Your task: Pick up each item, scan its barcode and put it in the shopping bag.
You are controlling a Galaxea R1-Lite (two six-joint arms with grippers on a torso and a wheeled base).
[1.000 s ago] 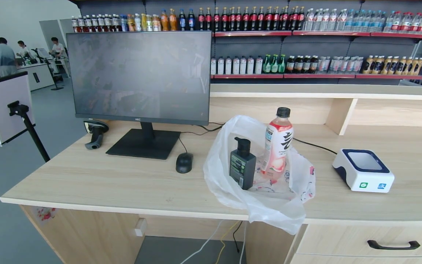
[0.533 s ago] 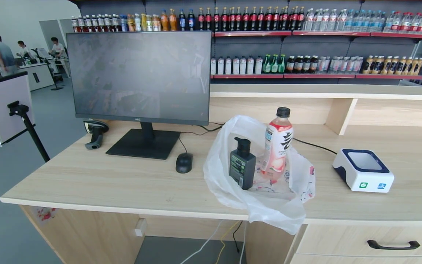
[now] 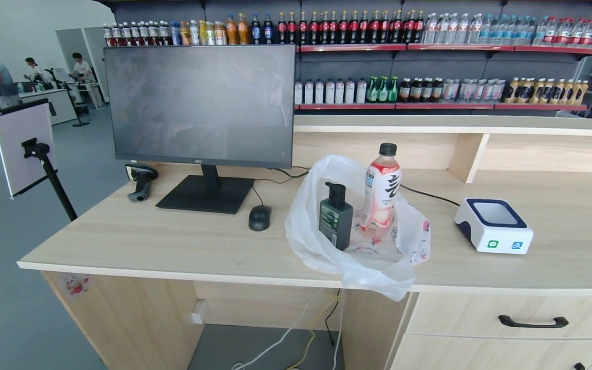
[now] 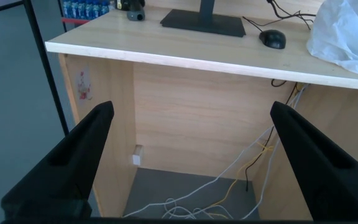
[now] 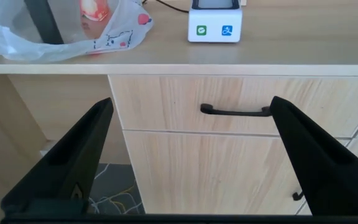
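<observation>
Our camera has pulled back; the drink bottle (image 3: 381, 192) and pump bottle (image 3: 335, 218) stand unmoved in the bag (image 3: 303, 239). Our left gripper (image 4: 191, 115) and right gripper (image 5: 191, 112) gape wide, empty: task likely done.

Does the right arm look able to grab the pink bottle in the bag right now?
Probably not yet: the right end effector hangs open in front of the counter, facing the drawer handle, while the pink bottle stands up top inside the shopping bag. It must reach forward first.
</observation>
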